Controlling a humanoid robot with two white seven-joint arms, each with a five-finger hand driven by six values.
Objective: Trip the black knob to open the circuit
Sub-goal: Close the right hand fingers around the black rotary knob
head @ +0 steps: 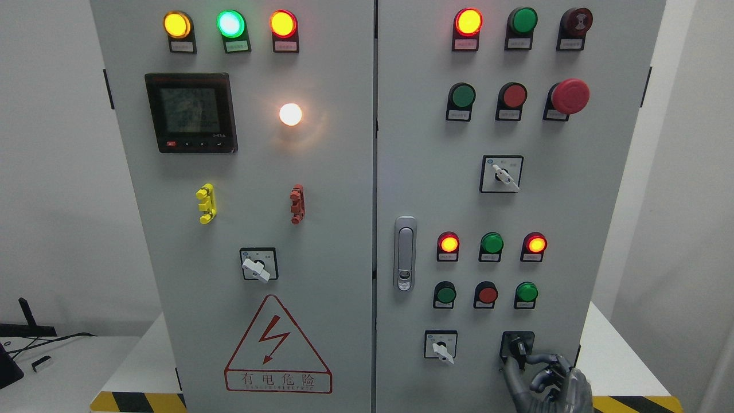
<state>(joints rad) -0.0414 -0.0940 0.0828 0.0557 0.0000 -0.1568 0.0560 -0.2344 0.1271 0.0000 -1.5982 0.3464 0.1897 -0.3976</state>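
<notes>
The black knob (518, 345) sits in a black square plate at the lower right of the grey cabinet's right door (424, 172). Its handle points down and slightly right. My right hand (519, 362) comes up from the bottom edge just below the knob. The thumb (509, 373) rises on the knob's left and the curled index finger (539, 358) reaches in from the right. Together they pinch the lower end of the handle. The other fingers are curled under the palm. My left arm does not show.
A white selector switch (441, 347) is just left of the black knob. Green, red and green buttons (487, 294) sit in a row above it, under lit indicator lamps (492, 243). The door latch (405, 252) is further left. Yellow-black hazard tape (631, 403) edges the table.
</notes>
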